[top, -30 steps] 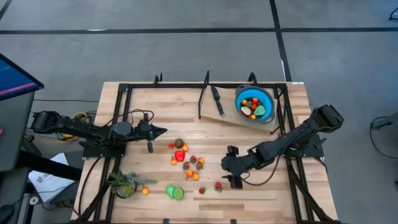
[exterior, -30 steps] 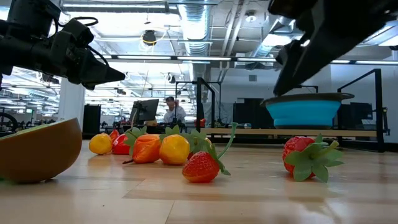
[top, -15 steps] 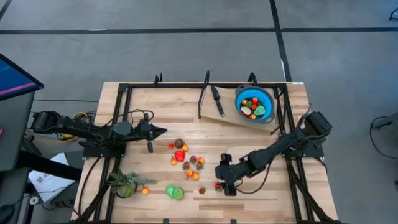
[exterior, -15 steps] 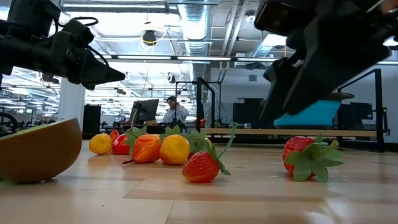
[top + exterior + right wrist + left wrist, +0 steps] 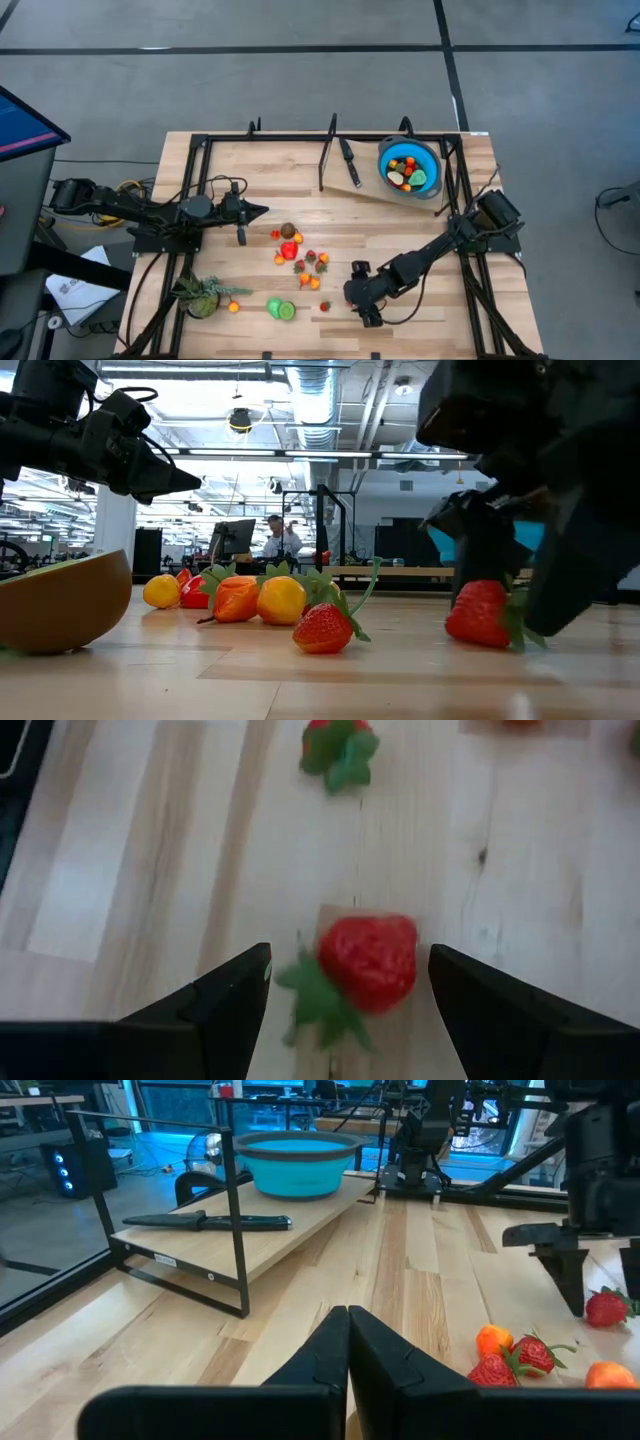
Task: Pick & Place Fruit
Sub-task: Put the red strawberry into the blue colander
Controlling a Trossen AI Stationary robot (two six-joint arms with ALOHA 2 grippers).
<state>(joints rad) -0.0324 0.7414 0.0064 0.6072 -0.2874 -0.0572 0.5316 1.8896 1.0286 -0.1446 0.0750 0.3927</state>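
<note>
Looking down on the wooden table, we find the job partly done: the blue bowl, on its raised shelf at two o'clock, already holds several fruits, yet a loose cluster of fruit sits near the table's centre, with more pieces at seven o'clock beside the spiky green plant. We judge most of the picking is left.

Our right arm reaches from four o'clock in toward six, low over the wood. Its right gripper has its fingers spread wide, one on each side of a strawberry that lies on the table; they have not closed on it. A second strawberry lies just beyond.

Our left arm waits at nine o'clock, its left gripper pinched together on nothing, pointing at the cluster.
</note>
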